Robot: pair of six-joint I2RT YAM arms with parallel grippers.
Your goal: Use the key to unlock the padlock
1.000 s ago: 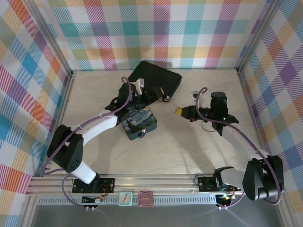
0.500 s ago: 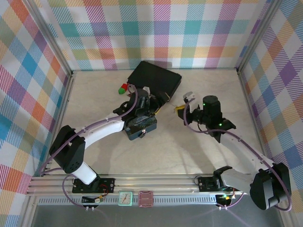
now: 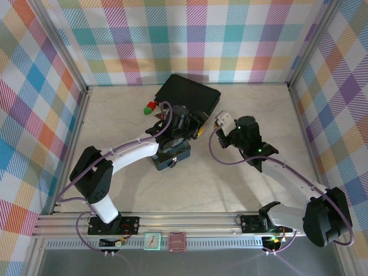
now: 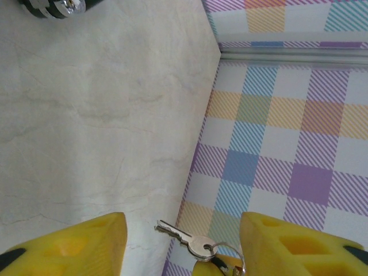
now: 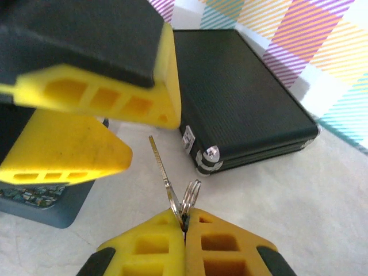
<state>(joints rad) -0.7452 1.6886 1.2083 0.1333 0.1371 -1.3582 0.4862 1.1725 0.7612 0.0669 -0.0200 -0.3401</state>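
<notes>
The key (image 5: 164,172), thin and silvery with a small ring, sticks up from my right gripper (image 5: 184,221), which is shut on its head. In the left wrist view the key (image 4: 187,240) lies between the two wide-apart yellow fingers of my open left gripper (image 4: 181,230), touching neither. Those left fingers (image 5: 103,95) hang just above and left of the key's tip. From above, both grippers meet beside the black case: left gripper (image 3: 196,125), right gripper (image 3: 211,133). The padlock is hidden from view.
A black case (image 3: 190,95) with silver corners (image 5: 211,154) lies at the back, close behind the grippers. A blue starry-painting tin (image 3: 172,156) sits under the left wrist. Small red and green blocks (image 3: 151,106) lie left of the case. Plaid walls enclose the table.
My right gripper has turned nearly in place with the key. My left gripper has moved right and forward off the tin, so the key now sits between its open fingers.
</notes>
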